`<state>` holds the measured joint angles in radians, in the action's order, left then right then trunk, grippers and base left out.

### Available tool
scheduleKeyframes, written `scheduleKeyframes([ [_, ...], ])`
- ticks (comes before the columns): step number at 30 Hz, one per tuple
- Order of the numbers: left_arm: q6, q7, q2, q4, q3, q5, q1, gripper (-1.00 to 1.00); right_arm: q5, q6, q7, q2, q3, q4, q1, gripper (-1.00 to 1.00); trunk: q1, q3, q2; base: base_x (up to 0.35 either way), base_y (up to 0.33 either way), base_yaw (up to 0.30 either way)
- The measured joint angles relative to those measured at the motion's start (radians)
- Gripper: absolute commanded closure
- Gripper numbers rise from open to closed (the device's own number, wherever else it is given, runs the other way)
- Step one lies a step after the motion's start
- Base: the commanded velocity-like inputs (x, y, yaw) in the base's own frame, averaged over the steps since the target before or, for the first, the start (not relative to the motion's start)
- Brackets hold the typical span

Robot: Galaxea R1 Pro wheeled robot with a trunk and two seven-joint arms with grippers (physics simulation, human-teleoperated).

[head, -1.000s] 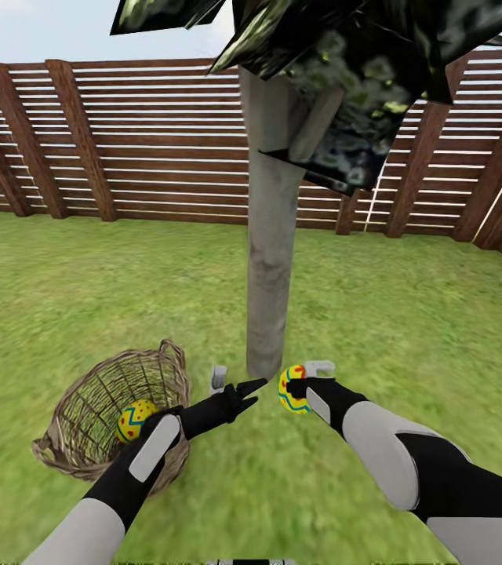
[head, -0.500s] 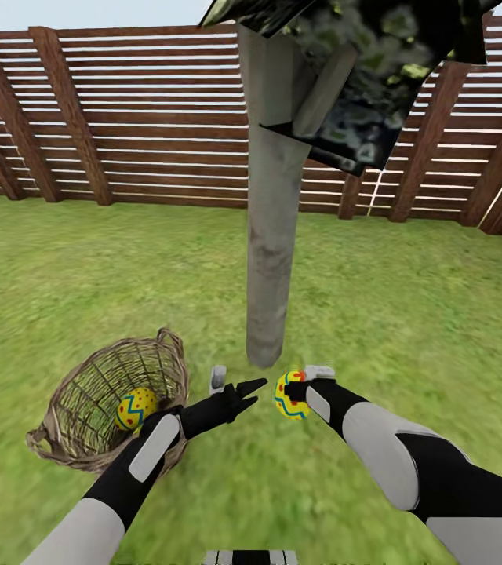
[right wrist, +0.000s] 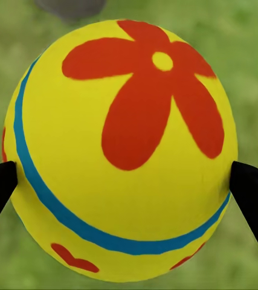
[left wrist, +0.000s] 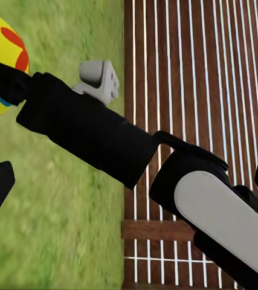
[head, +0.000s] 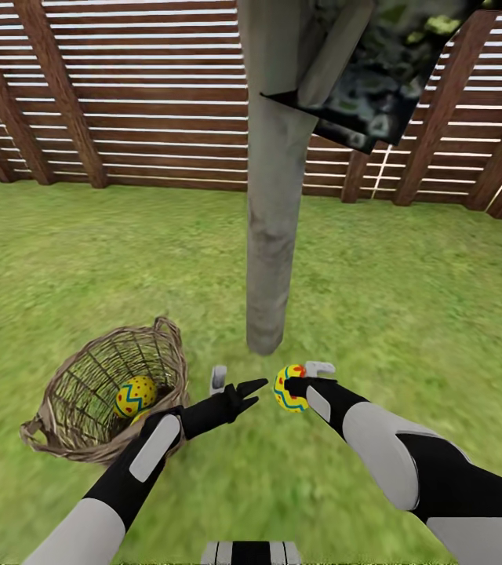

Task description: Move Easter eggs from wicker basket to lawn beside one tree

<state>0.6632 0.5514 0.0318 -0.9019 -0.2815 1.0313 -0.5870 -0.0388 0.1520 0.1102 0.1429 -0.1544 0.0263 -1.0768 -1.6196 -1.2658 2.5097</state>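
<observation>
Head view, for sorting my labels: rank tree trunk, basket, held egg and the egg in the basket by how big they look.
1. Tree trunk
2. Basket
3. Held egg in the right gripper and the egg in the basket: they look alike, so no ranking.

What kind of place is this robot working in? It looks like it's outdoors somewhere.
Most likely a fenced back garden, rendered in a simulator. A mottled green grass lawn runs up to a brown fence of horizontal wooden slats, and a tree with a straight pale grey trunk rises from the grass.
</observation>
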Motion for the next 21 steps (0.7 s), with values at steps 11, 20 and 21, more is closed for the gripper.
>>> scheduleKeyframes([
  [11,0.000,0.000,0.002,0.001,-0.001,0.000,0.000,-1.00,0.001,-0.001,0.000,-0.002,-0.002,0.001,0.000,1.00,-0.005,-0.043,0.003,0.000,0.000,0.000],
  [20,0.000,0.000,0.002,0.001,-0.001,-0.002,0.000,-1.00,0.001,-0.001,0.001,-0.002,-0.002,0.001,0.000,1.00,-0.009,-0.077,0.005,0.000,0.000,0.000],
  [21,-0.001,0.000,0.002,0.001,-0.001,-0.001,-0.001,-1.00,0.001,-0.001,0.003,-0.001,-0.002,0.001,0.000,1.00,-0.009,-0.081,0.005,0.000,0.000,0.000],
])
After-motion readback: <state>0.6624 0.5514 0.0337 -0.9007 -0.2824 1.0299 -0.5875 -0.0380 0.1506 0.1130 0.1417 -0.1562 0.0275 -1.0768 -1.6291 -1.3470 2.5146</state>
